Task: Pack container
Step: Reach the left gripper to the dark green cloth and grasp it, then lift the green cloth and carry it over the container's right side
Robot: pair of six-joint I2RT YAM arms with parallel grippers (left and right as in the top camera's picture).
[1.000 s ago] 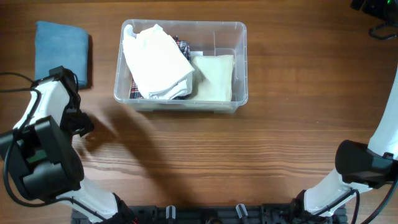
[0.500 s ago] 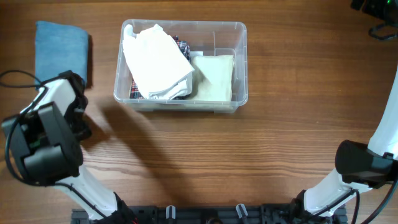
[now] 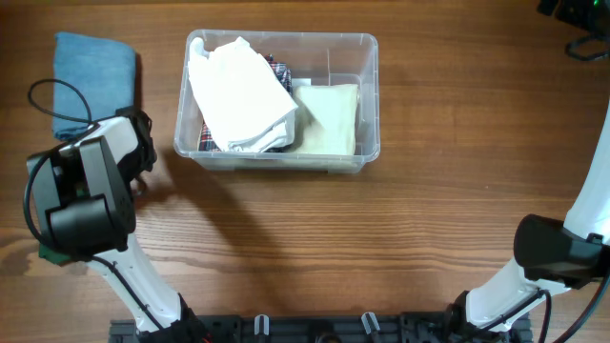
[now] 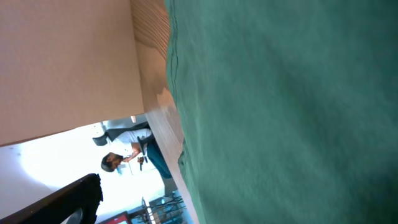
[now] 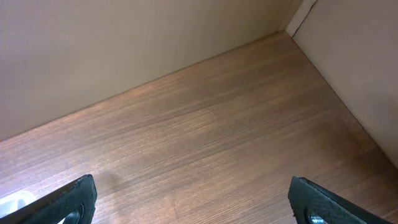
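The clear plastic container (image 3: 371,95) stands at the back middle of the table. It holds a white folded cloth (image 3: 243,95), a cream cloth (image 3: 330,119) and a bit of plaid cloth (image 3: 277,67). A folded blue cloth (image 3: 93,81) lies on the table left of the container, and a green cloth fills the left wrist view (image 4: 280,112). My left gripper (image 3: 138,131) is at the green cloth; only one finger shows, far to the side, so it looks open. My right gripper (image 5: 193,211) is open and empty over bare wood.
The right arm's base (image 3: 562,252) stands at the table's front edge, far from the container. A wall panel (image 5: 124,43) rises behind the table in the right wrist view. Dark cables (image 3: 581,43) lie at the back right corner.
My left arm has swung toward the back of the table, with the gripper at the green cloth. The container and right arm have not moved.
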